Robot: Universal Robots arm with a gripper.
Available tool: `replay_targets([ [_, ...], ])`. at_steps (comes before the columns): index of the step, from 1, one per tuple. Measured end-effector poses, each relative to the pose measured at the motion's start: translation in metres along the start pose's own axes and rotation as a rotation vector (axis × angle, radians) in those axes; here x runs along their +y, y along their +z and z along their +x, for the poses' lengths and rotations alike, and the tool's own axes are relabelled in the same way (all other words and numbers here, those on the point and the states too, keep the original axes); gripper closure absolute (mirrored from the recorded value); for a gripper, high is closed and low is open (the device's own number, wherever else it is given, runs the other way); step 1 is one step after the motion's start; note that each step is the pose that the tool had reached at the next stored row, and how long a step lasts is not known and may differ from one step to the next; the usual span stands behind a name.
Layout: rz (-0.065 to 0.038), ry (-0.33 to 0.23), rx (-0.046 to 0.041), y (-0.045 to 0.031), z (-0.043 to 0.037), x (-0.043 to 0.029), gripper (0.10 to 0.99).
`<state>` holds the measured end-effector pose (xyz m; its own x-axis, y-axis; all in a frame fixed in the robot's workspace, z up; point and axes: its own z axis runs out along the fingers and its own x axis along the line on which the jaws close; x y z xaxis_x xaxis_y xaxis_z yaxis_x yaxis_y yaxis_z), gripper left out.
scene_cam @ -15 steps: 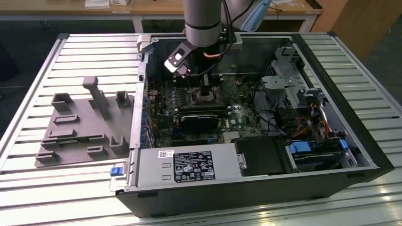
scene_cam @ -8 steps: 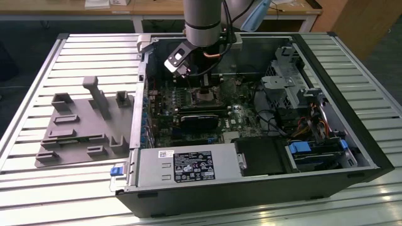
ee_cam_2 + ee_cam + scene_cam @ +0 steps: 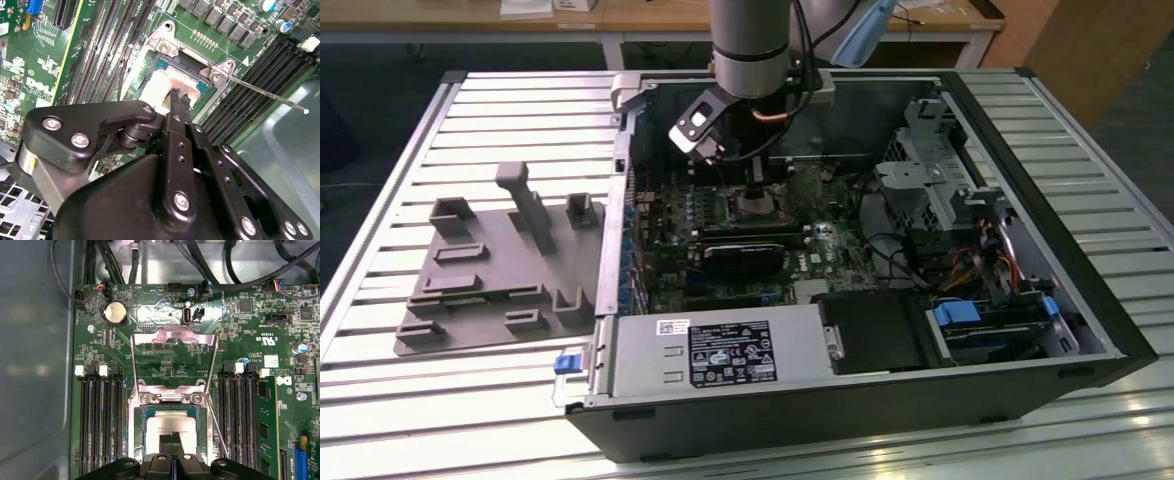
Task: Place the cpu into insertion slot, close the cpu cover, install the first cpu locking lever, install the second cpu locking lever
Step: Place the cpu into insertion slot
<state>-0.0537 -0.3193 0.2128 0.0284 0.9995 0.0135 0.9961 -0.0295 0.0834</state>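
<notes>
Tabletop: it carries an open computer case, which lies near the middle.
Circuit board: green, flat on the floor of the case.
Cpu cover: a thin silver frame, flipped open and not over the chip. I think it is stiff and springy, and best pushed on its flat metal part.
Insertion slot: it sits between two rows of long black slots, toward the far edge of the case in the exterior view.
Cpu: it lies flat inside the insertion slot. It looks light, thin, hard and easy to harm, so I would touch only its sides or its flat top.
Hand: narrow, with its fingers close together and nothing between them. Its tips are right at the top of the cpu.
First wrist view: it shows the whole open cover, with the board seen through its window.
Second wrist view: it shows the tips of the hand up close, and a thin wire lever sticking out past the slot.
</notes>
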Motion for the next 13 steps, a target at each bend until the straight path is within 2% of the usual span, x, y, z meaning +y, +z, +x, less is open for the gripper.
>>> replay_targets([
  [13, -0.007, 0.000, 0.0007, -0.0262, 0.0005, 0.0022, 0.984],
])
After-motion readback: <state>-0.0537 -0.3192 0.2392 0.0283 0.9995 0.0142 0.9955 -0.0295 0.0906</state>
